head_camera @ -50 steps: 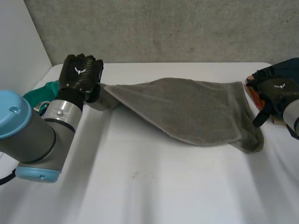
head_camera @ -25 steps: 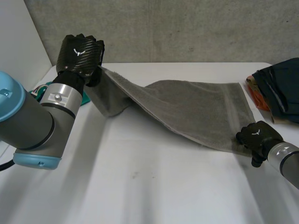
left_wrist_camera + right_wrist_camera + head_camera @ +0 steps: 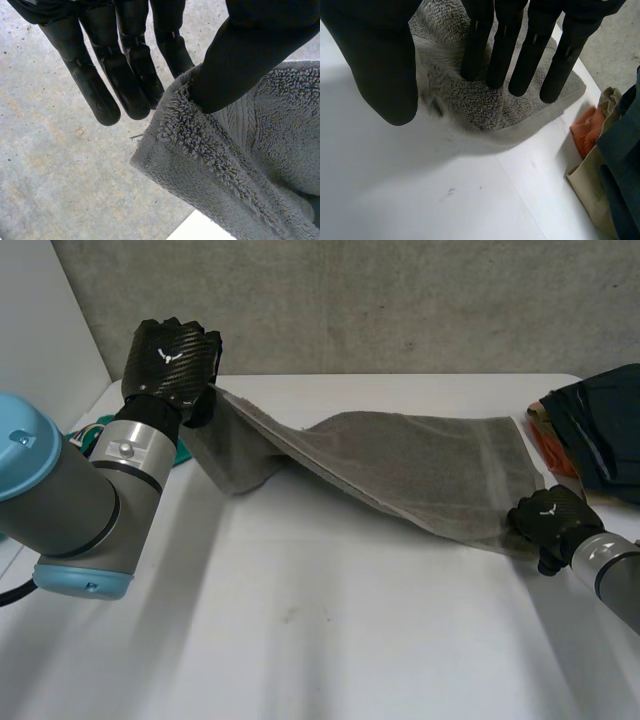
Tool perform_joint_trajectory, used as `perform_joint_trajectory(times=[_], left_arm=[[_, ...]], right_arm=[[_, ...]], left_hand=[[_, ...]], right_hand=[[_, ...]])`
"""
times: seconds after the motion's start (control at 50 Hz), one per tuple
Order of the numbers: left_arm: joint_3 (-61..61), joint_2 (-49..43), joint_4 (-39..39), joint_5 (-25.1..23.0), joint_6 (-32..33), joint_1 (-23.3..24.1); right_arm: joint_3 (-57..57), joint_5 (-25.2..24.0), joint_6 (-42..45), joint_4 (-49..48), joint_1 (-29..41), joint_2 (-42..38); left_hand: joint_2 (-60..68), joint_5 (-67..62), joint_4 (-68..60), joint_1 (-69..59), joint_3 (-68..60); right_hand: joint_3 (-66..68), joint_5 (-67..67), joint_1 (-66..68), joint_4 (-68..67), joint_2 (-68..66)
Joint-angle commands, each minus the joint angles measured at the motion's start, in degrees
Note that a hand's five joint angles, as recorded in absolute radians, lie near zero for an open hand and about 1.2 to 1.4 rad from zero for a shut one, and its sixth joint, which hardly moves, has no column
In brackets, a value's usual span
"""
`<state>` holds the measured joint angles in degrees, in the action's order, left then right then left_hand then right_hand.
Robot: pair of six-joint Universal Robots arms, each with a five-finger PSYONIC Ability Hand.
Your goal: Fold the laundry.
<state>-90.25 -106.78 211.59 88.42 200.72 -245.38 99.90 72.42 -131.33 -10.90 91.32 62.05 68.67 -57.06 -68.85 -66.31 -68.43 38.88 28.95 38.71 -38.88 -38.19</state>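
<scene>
Since towel (image 3: 420, 475) looks soft, thick, sagging in middle, corners seem best hold: left hand (image 3: 172, 365) pinches raised corner; right hand (image 3: 548, 522) fingers straight on other corner, thumb apart.

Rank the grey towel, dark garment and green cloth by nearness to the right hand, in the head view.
1. Grey towel: at the right hand's fingertips.
2. Dark garment: just beyond the hand, on the right.
3. Green cloth: far across, beside the left arm.
</scene>
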Motion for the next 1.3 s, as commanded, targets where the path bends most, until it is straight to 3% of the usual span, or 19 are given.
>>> perform_joint_trajectory(times=[0.02, 0.08, 0.16, 0.18, 0.3, 0.36, 0.48, 0.54, 0.64, 0.72, 0.78, 0.88, 0.96, 1.04, 1.14, 1.3], left_arm=[[0.0, -0.1, 0.2, 0.0, 0.0, 0.0], [0.1, -0.4, 0.2, 0.0, 0.0, 0.0], [0.1, -0.4, 0.2, 0.0, 0.0, 0.0], [0.1, -0.4, 0.2, 0.0, 0.0, 0.0], [-0.5, -0.1, -2.2, 0.2, 0.6, -0.4], [-1.4, 0.8, -5.7, 0.2, 0.9, -0.7], [-5.9, 8.2, -20.1, -0.3, 5.0, -2.6], [-9.4, 11.6, -28.8, -0.4, 11.3, -5.2], [-15.8, 16.3, -42.6, -0.4, 21.5, -7.1], [-19.7, 18.1, -49.3, -1.1, 25.2, -7.1], [-19.9, 17.9, -47.2, -2.9, 25.1, -7.4], [-17.6, 16.0, -39.3, -5.2, 25.0, -7.5], [-12.6, 8.1, -27.9, -5.0, 25.1, -6.4], [-7.5, 1.3, -21.5, -4.9, 25.2, -6.2], [-0.5, -7.1, -17.4, -4.6, 25.2, -4.8], [11.8, -19.9, -13.9, -1.5, 25.4, -2.4]], right_arm=[[-2.7, 0.1, 0.1, 0.1, 0.3, -2.5], [-3.8, 0.2, 0.1, 0.1, 0.3, -3.3], [-5.8, 0.3, 0.0, -0.4, 0.4, -3.8], [-6.3, 0.4, 0.0, -0.8, 0.4, -3.5], [-7.9, 1.3, -0.9, -1.5, 0.1, -1.2], [-7.6, 1.7, -1.0, 0.8, -0.1, 4.1], [-7.4, 1.8, -0.6, 15.7, -3.0, 14.1], [-7.3, 1.7, 0.0, 23.4, -5.9, 18.1], [-5.7, 0.9, 8.9, 41.2, -11.0, 23.7], [-2.4, 0.7, 17.7, 46.7, -15.0, 25.0], [-1.6, 0.6, 19.0, 45.4, -15.6, 24.9], [-2.2, 0.8, 11.6, 35.5, -14.9, 20.9], [-4.7, 1.9, 7.6, 26.7, -11.0, 14.8], [-8.4, 5.0, 4.3, 20.7, -7.5, 10.6], [-13.5, 10.1, 3.5, 12.2, -2.7, 2.9], [-20.2, 12.7, 3.3, 0.8, -0.3, -5.7]], left_hand=[[11.3, -12.9, -11.1, -13.7, -11.6], [11.3, -12.9, -11.1, -13.7, -11.6], [11.3, -12.9, -11.1, -13.7, -11.6], [11.3, -12.9, -11.1, -13.7, -11.6], [11.3, -12.9, -11.1, -13.7, -11.6], [11.3, -12.9, -11.1, -13.7, -11.6], [11.3, -12.9, -11.1, -13.7, -11.6], [11.3, -12.9, -11.1, -13.7, -11.6], [11.3, -12.9, -11.1, -13.7, -11.6], [11.3, -12.9, -11.1, -13.7, -11.6], [11.3, -12.9, -11.1, -13.7, -11.6], [11.3, -12.9, -11.1, -13.7, -11.6], [11.3, -12.9, -11.1, -13.7, -11.6], [11.3, -12.9, -11.1, -13.7, -11.6], [11.3, -12.9, -11.1, -13.7, -11.6], [11.3, -12.9, -11.1, -13.7, -11.6]], right_hand=[[7.5, 7.5, 7.7, -7.5, -8.2], [11.1, 11.0, 11.2, -11.1, -11.7], [30.4, 30.3, 30.5, -30.4, -31.0], [41.0, 40.9, 41.2, -41.0, -41.7], [41.1, 41.1, 41.3, -41.1, -41.8], [41.1, 41.1, 41.3, -41.1, -41.8], [41.1, 41.1, 41.3, -41.1, -41.8], [41.1, 41.1, 41.3, -41.1, -41.8], [41.1, 41.1, 41.3, -41.1, -41.8], [41.1, 41.1, 41.3, -41.1, -41.8], [41.1, 41.1, 41.3, -41.1, -41.8], [41.1, 41.1, 41.3, -41.1, -41.8], [41.1, 41.1, 41.3, -41.1, -41.8], [41.1, 41.1, 41.3, -41.1, -41.8], [41.1, 41.1, 41.3, -41.1, -41.8], [41.1, 41.1, 41.3, -41.1, -41.8]])
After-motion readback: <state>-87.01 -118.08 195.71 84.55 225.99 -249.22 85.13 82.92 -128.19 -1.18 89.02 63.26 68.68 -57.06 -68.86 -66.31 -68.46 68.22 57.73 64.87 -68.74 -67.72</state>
